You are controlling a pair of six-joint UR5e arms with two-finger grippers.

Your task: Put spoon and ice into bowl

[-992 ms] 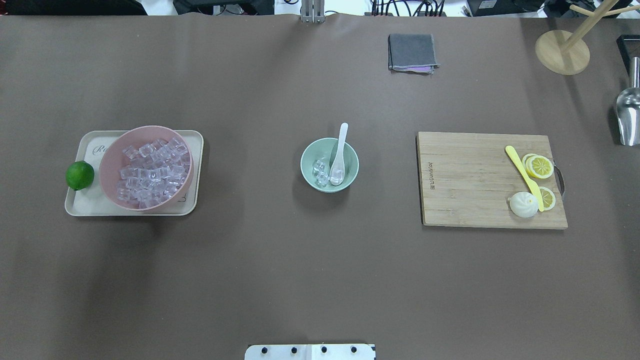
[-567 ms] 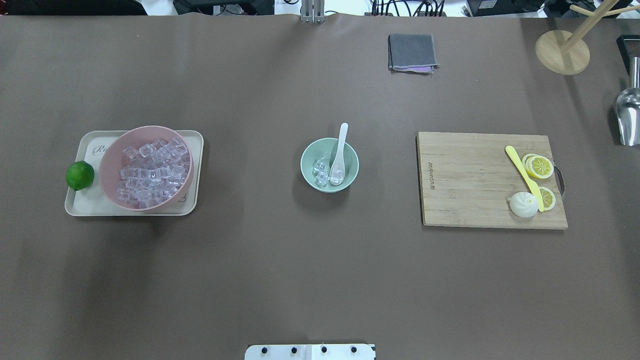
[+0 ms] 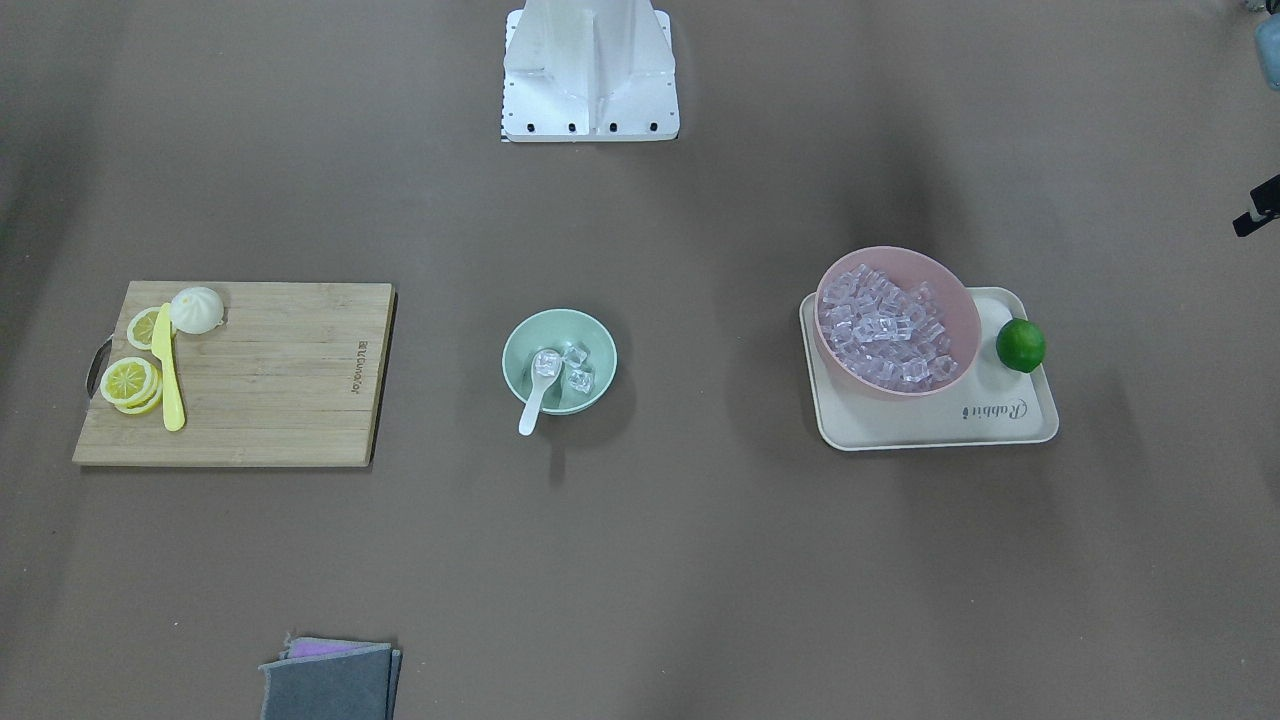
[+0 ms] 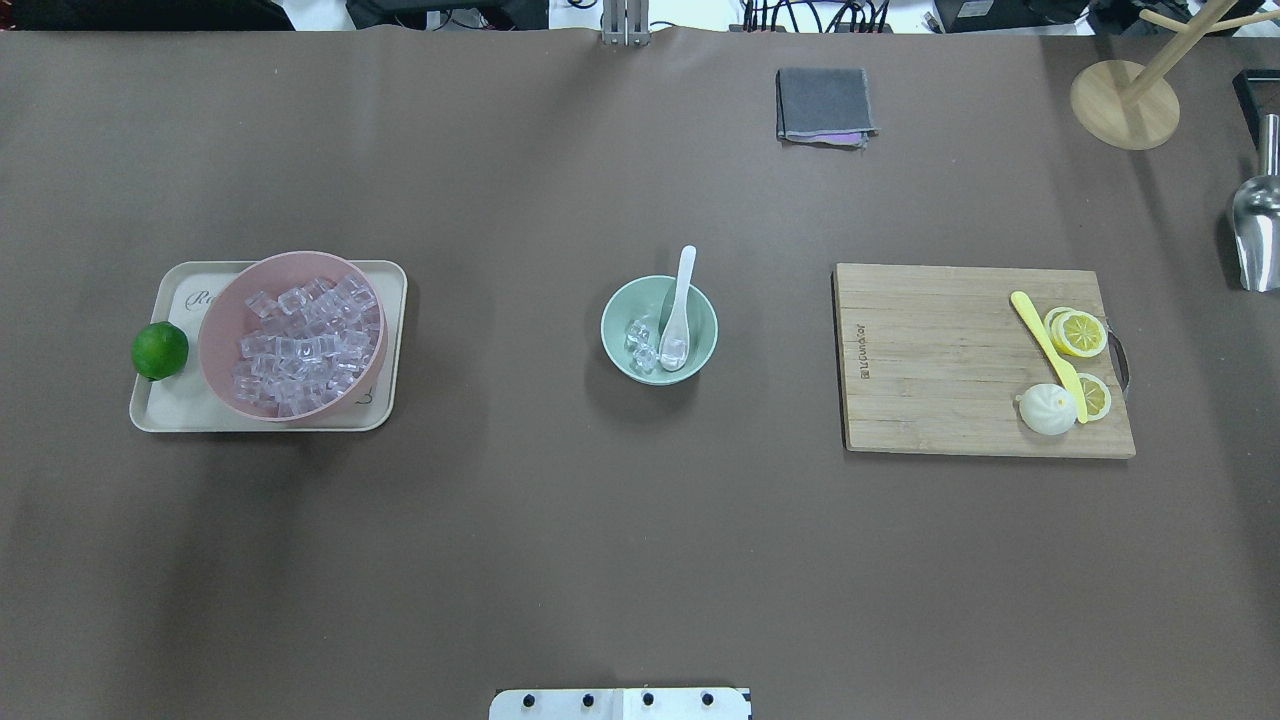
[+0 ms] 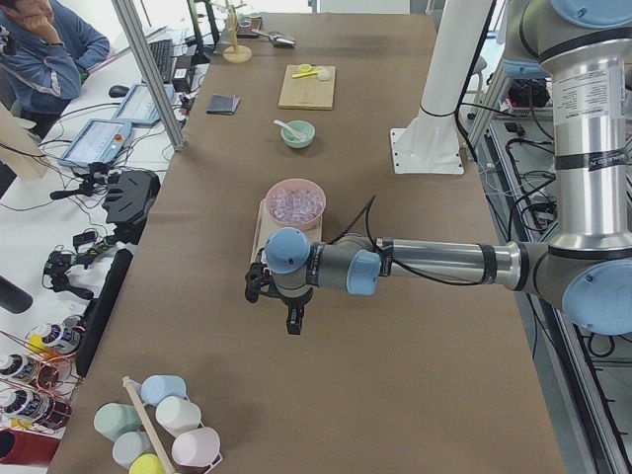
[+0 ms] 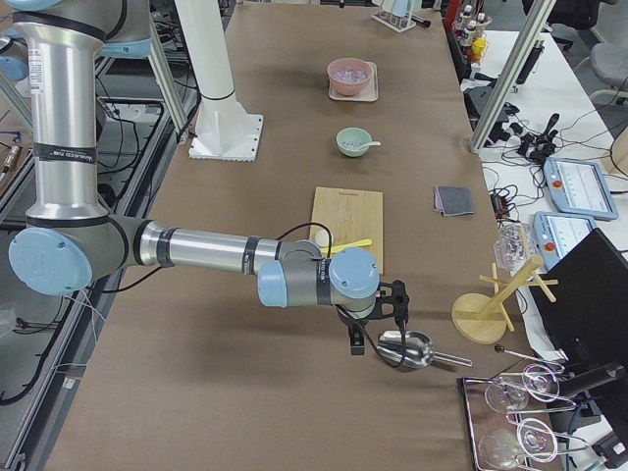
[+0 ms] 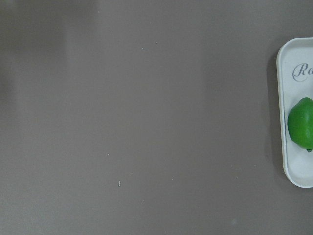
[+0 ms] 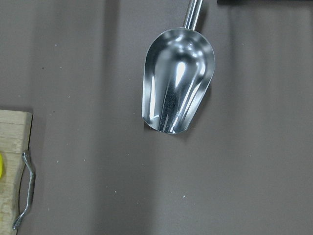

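Observation:
The mint-green bowl [image 4: 702, 312] stands at the middle of the table, also in the front view [image 3: 600, 345] and far off in the left side view [image 5: 297, 135]. The white spoon [image 4: 681, 295] lies in it, scoop down, handle over the far rim. Several clear ice cubes [image 4: 640, 342] lie in the bowl, one in the spoon's scoop [image 4: 673, 349]. My left gripper [image 5: 294, 321] hovers over the table's left end, far from the bowl. My right gripper [image 6: 355, 341] hovers over the right end by a metal scoop. I cannot tell whether either is open or shut.
A pink bowl [image 4: 215, 330] full of ice stands on a cream tray [image 4: 392, 290] with a lime [image 4: 160, 351]. A wooden board [image 4: 930, 360] holds a yellow knife [image 4: 1045, 350], lemon slices and a bun. A metal scoop [image 8: 177, 93], grey cloth [image 4: 824, 104] and wooden stand [image 4: 1124, 105] lie at the far right.

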